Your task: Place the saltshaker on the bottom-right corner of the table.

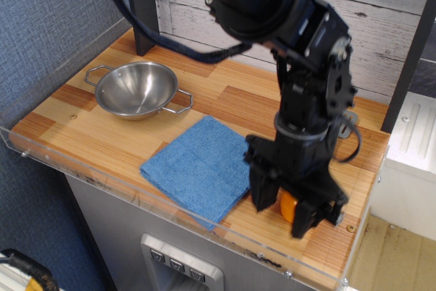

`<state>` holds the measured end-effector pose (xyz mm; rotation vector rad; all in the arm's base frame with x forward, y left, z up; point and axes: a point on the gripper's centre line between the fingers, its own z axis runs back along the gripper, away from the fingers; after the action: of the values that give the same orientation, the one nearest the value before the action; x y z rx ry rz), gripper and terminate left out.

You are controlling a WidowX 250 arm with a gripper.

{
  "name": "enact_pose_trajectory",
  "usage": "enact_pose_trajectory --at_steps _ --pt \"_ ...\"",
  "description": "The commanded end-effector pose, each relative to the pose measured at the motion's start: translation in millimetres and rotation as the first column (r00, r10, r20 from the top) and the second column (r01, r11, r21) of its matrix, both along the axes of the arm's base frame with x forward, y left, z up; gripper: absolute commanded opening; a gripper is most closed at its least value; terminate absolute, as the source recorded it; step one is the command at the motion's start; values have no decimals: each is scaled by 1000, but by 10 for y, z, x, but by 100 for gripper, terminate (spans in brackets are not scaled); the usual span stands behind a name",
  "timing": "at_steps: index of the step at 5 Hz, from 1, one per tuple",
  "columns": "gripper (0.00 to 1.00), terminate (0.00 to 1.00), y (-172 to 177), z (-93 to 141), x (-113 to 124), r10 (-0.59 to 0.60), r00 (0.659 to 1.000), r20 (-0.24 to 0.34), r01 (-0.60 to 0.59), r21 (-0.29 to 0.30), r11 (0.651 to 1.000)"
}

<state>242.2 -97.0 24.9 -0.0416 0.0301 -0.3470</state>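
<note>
One saltshaker [287,206] is being let go between the opening fingers of the gripper [291,208], only a sliver of its orange body being shown, just beyond the blue cloth [199,167], on the table [225,97] by its near right corner. Finishing the release before lifting away is being called for, clear of the acrylic rim.

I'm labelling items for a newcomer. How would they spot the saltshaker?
Start at the wooden table and go to its near right corner, right of the blue cloth. Between the black end effector's fingers sits the saltshaker, showing only as an orange patch, the only orange thing here.
</note>
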Motion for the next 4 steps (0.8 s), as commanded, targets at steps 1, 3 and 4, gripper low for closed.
enact_pose_trajectory --at_steps 1,3,4 --pt "100 0 157 345 36 33 996 84 -29 -46 999" --pt "100 0 557 1067 184 151 959 238 -135 -81 987" --pt "100 0 941 1375 182 241 933 266 -223 -95 970"
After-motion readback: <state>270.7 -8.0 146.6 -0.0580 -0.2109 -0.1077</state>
